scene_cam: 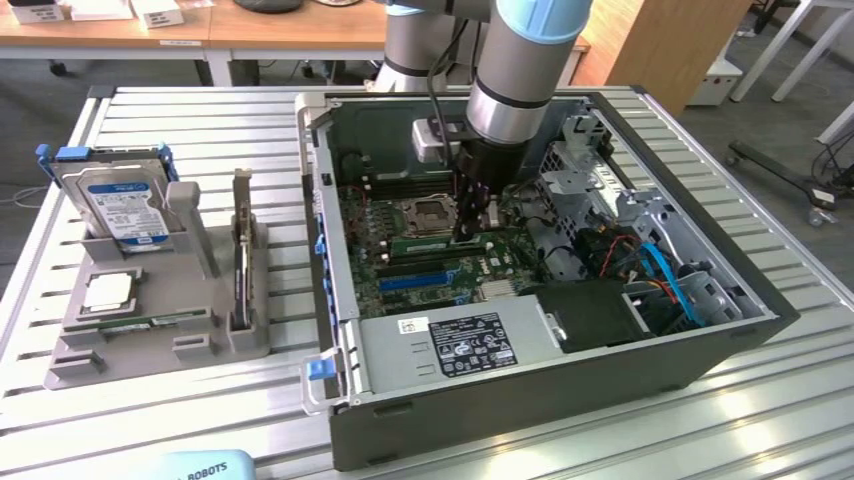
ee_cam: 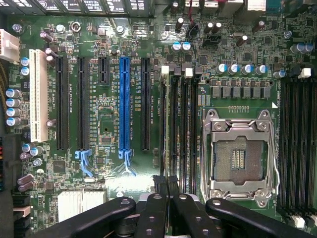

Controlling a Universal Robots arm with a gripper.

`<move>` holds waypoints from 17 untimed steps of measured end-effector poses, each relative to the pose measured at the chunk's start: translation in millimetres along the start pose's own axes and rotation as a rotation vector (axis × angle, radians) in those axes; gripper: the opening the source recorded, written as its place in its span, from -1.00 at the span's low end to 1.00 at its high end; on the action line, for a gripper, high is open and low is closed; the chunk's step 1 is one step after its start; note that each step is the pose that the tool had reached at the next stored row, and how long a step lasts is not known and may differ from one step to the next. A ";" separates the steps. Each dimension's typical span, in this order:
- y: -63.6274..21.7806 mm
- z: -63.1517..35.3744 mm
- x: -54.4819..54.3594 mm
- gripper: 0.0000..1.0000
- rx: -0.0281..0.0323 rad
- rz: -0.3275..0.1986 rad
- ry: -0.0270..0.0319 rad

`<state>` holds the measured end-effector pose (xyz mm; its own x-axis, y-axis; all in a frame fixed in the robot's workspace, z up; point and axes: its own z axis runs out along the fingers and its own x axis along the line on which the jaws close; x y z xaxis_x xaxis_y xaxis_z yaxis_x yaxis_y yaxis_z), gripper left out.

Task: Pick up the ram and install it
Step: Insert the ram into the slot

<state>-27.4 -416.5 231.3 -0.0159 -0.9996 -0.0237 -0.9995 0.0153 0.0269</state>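
- arm point(scene_cam: 514, 60) cut off by the exterior view's edge
- gripper point(scene_cam: 470, 232) tips lost against the motherboard point(scene_cam: 380, 228)
- power supply label point(scene_cam: 467, 345) print way too small to be read

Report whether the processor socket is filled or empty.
Empty: the processor socket shows bare contacts inside its metal frame, no chip seated.

A ribbed grey metal worktop point(scene_cam: 200, 400) stands on a grey floor point(scene_cam: 747, 120). Behind it, pale wooden desks point(scene_cam: 267, 35) run along the back, with a wooden cabinet point(scene_cam: 654, 45) beside them. A black wheeled base point(scene_cam: 774, 172) sits at the exterior view's right. The light is even and soft.
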 end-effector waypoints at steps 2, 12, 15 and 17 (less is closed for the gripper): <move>0.0 0.0 -0.1 -0.77 -0.0001 0.000 0.0002; -0.2 1.1 0.0 -0.77 -0.0001 0.000 0.0001; -0.4 1.1 0.0 -0.77 0.0000 0.000 0.0001; -0.4 1.1 0.0 -0.77 0.0000 0.000 0.0001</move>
<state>-27.0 -416.5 230.2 -0.0160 -0.9996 -0.0236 -0.9995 0.0153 0.0269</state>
